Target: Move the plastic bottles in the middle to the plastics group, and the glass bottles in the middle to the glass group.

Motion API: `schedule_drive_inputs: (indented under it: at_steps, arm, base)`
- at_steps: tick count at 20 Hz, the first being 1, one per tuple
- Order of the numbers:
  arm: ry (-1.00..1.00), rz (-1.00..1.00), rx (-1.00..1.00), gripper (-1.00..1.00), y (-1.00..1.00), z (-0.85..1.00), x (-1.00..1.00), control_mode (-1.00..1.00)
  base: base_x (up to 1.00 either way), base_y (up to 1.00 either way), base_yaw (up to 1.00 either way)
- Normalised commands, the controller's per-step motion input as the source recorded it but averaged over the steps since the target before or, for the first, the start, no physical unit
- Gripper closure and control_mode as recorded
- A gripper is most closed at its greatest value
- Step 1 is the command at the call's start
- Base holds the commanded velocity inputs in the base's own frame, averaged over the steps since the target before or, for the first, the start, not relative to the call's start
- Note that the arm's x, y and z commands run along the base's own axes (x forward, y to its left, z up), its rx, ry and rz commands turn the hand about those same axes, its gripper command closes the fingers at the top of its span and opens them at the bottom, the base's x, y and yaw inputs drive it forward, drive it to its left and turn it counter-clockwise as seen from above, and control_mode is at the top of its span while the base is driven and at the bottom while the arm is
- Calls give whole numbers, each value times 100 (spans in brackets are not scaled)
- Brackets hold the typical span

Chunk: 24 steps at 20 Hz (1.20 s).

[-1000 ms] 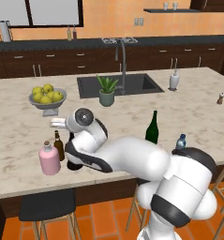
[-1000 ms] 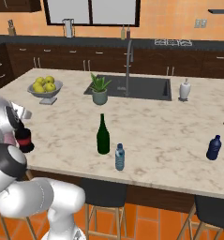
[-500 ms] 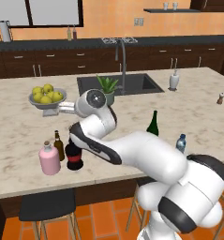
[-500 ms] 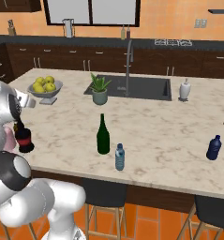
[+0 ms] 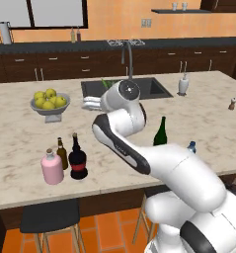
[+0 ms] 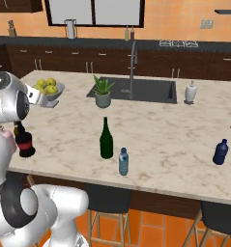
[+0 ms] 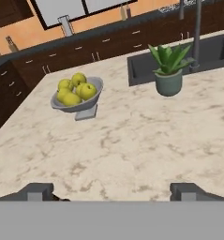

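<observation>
my gripper (image 7: 111,192) is spread wide, empty. the black bottle (image 5: 78,158) stands with the pink flask (image 5: 52,168) and brown bottle (image 5: 62,153), near left. next i'd swing right to the green bottle (image 6: 106,140), mid tabletop (image 6: 175,140), water bottle (image 6: 123,161) just beside it; approach level, pinch the body low.

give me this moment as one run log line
gripper: open, empty, raised | black bottle: standing by pink flask, brown bottle | green bottle, water bottle: mid-counter, not yet moved
</observation>
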Motion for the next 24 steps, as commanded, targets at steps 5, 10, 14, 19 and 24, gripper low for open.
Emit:
schedule_drive_inputs:
  at_steps: [5, 10, 14, 19, 24]
  arm:
    - [0, 0, 0, -100, -84, 10, -37, -100]
    - [3, 0, 0, -100, -80, 13, -28, -100]
    - [15, 0, 0, -100, -77, 19, -19, -100]
    - [10, 0, -3, -100, -78, 8, -12, -100]
    - [1, 0, -11, -100, -73, 3, -1, -100]
  base:
    - [0, 0, 0]
    - [0, 0, 0]
    - [0, 0, 0]
    - [0, 0, 0]
    - [0, 0, 0]
